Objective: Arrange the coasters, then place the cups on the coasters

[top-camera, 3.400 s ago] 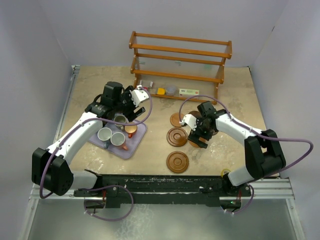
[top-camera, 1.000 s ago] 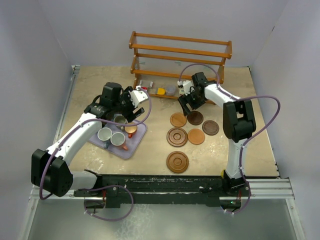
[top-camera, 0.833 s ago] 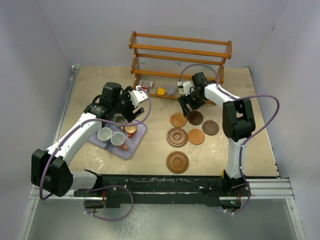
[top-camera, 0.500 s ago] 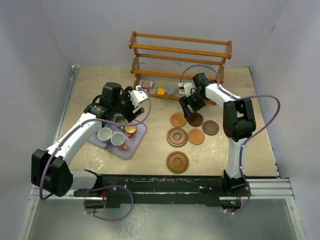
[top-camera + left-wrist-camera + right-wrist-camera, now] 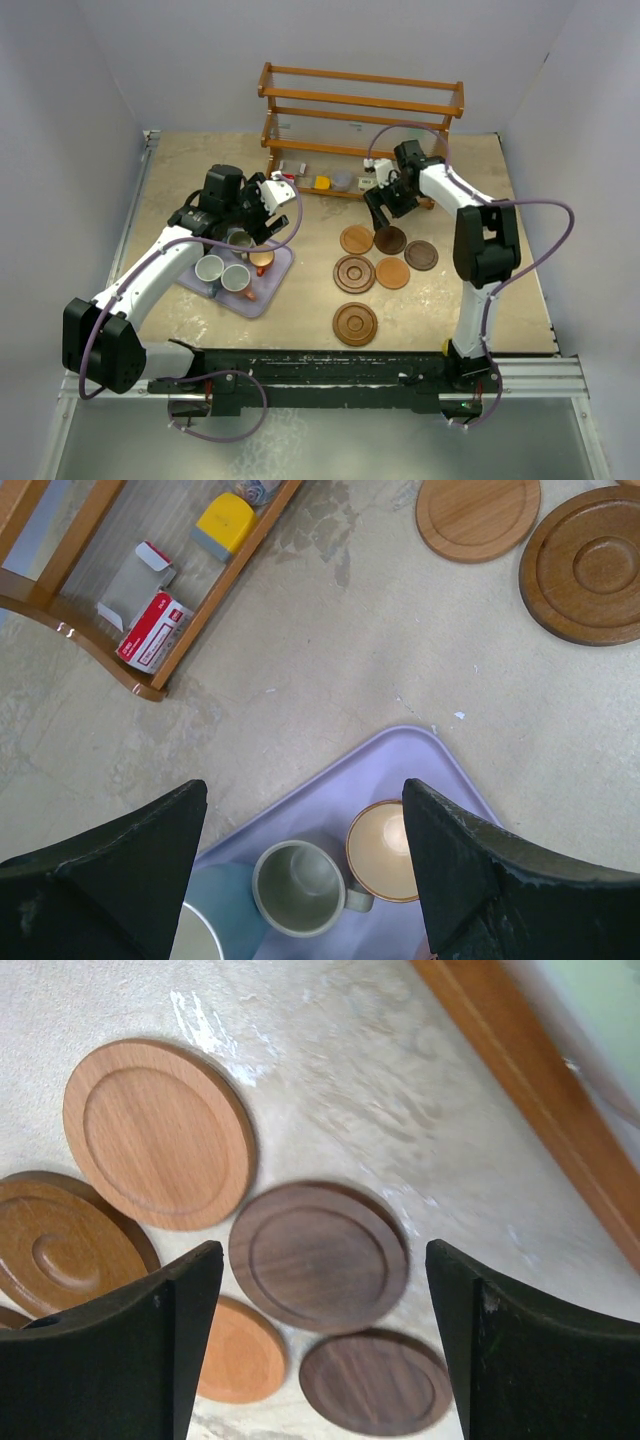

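Left arm: I reach from the near left base out over the far end of the rectangular lavender tray (image 5: 272, 288), with my wrist bent so the fingers slant well outward.
Left gripper (image 5: 305, 810): jaws spread wide and empty, hanging above the dull grey-green cup (image 5: 298, 888) and the copper-orange cup (image 5: 385, 850).
Right arm: I stretch far forward, wrist turned down just in front of the wooden shelf rack (image 5: 360, 110).
Right gripper (image 5: 315, 1255): jaws wide apart, gripping nothing, straddling the dark brown round wooden coaster (image 5: 318, 1255) from above.
Coasters: all lie flat on the table right of the tray. The light brown coaster (image 5: 155, 1133) sits left of the dark one, and the grooved mid-brown coaster (image 5: 355, 324) is nearest.
Cups: clustered on the tray, with a pale blue cup (image 5: 209, 268) at its near side.
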